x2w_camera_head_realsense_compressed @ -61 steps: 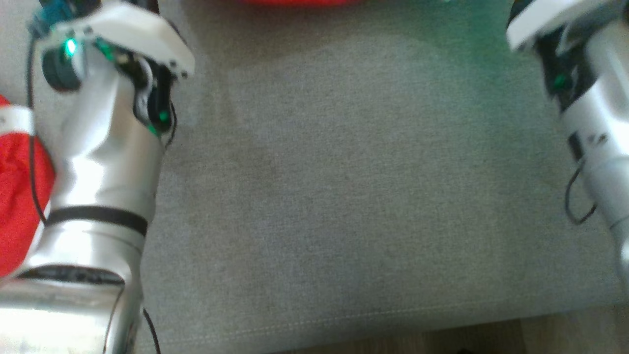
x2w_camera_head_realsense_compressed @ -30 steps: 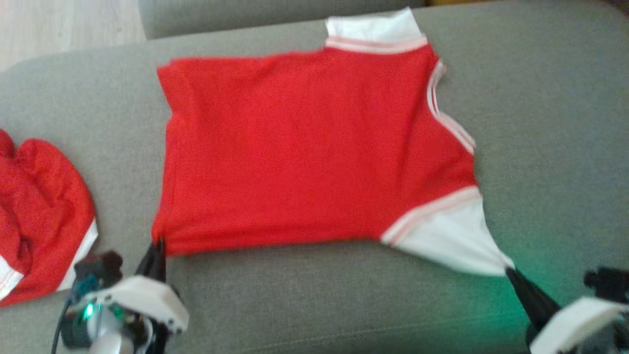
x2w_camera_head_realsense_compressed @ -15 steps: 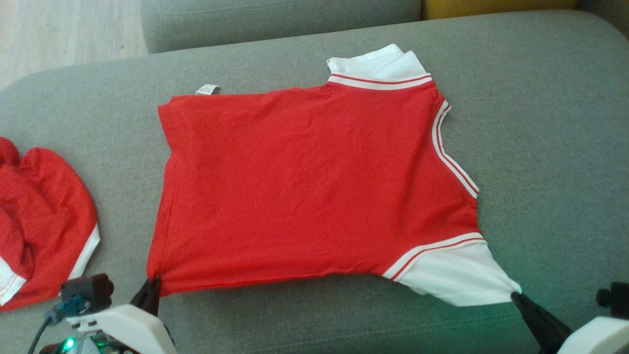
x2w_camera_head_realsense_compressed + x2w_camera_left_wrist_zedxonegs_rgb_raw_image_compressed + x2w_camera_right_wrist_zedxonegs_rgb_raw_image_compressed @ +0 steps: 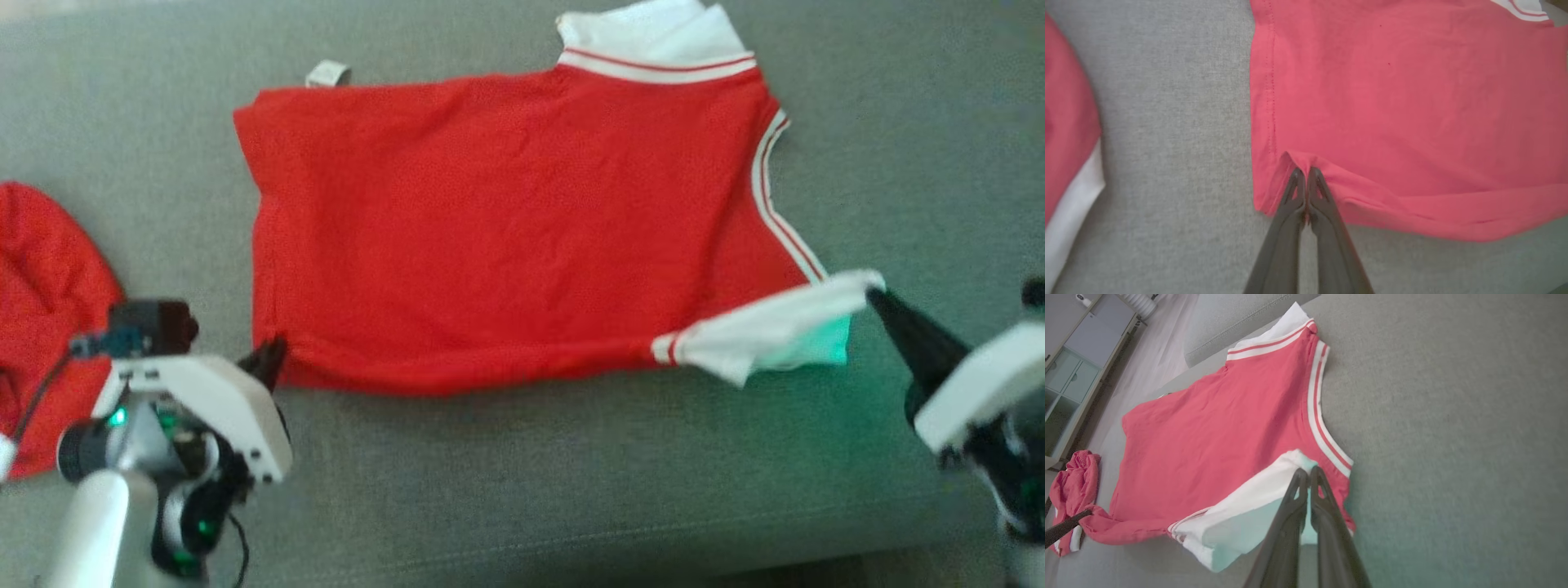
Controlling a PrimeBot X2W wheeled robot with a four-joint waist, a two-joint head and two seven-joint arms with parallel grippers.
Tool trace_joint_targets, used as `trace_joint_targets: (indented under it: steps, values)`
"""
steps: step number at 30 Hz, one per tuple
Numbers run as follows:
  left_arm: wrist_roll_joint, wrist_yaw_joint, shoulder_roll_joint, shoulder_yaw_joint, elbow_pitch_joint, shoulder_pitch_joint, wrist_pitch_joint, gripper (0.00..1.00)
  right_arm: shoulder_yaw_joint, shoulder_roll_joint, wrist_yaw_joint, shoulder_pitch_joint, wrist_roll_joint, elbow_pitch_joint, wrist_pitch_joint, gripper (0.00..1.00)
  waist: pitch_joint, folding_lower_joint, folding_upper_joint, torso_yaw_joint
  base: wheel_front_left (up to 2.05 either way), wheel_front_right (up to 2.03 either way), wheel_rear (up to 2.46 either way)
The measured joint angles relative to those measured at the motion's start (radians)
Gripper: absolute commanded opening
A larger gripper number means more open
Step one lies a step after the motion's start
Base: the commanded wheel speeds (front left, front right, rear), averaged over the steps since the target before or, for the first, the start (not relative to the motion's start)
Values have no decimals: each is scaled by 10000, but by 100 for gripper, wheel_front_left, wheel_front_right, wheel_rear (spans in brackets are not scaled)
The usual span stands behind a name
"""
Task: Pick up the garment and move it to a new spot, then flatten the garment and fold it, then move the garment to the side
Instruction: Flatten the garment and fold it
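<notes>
Grey sofa cushion [image 4: 522,490] had the red garment [image 4: 506,229] spread flat across it. Left tool [image 4: 273,357] was pinched on its near hem corner, and right tool [image 4: 875,298] was clamped on the white sleeve [image 4: 759,331], which was raised a bit off the cushion.

Soft, even daylight lies over the whole sofa [image 4: 522,490], with no glare anywhere. The head view is smeary with motion blur, and the garment [image 4: 506,229] looks fuzzy at its edges. A green glow spills out beside the right gripper [image 4: 872,296], tinting the white sleeve [image 4: 759,331] and the grey weave beneath it. From the left wrist the stitching reads crisp, though the near fingers [image 4: 1288,228] go soft. From the right wrist, the weave streaks into blur toward the right edge.
</notes>
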Motion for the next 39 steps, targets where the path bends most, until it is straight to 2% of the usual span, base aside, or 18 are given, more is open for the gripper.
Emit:
trace_joint_targets:
  steps: [6, 11, 12, 13, 14, 18, 21, 26, 29, 32, 39]
  values:
    - [-341, -148, 27, 50, 727, -1043, 209, 0, 476, -326, 0, -1661, 224, 1185, -192, 0, 623, 0, 0, 92, 0, 0, 0]
    - [-596, -293, 25, 140, 1448, -1995, 127, 1, 940, -614, 0, -2818, 585, 2399, -803, 0, 1003, 0, 0, 197, 0, 0, 0]
    - [-642, -328, 13, 144, 1590, -2146, 58, 32, 1041, -658, 0, -2993, 662, 2568, -1049, 0, 1043, 0, 0, 218, 0, 0, 0]
    - [-771, -470, -59, 176, 1839, -2343, -155, 72, 1267, -759, 0, -3312, 779, 2897, -1452, 2, 1102, 0, 0, 251, 0, 0, 0]
    - [-798, -472, -107, 184, 1987, -2392, -261, 100, 1398, -800, 0, -3420, 805, 3068, -1628, 100, 1118, 0, 0, 265, 0, 0, 0]
    - [-723, -454, -334, 303, 2424, -2393, -1248, 100, 1914, -848, 0, -3498, 951, 3405, -2786, 100, 1148, 0, 0, 302, 0, 0, 0]
    - [-230, -247, -541, 410, 2451, -2383, -2771, 100, 2320, -1053, 0, -3487, 681, 3459, -4146, 100, 1100, 0, 0, 301, 0, 0, 0]
    - [920, 272, -940, 297, 2406, -2028, -5453, 100, 2589, -1127, 0, -3033, -571, 3327, -6863, 100, 922, 0, 0, 295, 0, 0, 0]
    - [1513, 535, -1083, 56, 2272, -1660, -6757, 100, 2577, -1112, 0, -2509, -1528, 3158, -8013, 100, 737, 0, 0, 278, 0, 0, 0]
    - [1944, 704, -1166, -159, 2197, -1340, -7557, 100, 2410, -1055, 0, -2059, -2209, 2836, -8638, 100, 500, 0, 0, 255, 0, 0, 0]
    - [2441, 974, -1221, -460, 1743, -365, -8048, 100, 2105, -562, 0, -668, -3037, 1971, -8750, 100, -142, 0, 0, 198, 0, 0, 0]
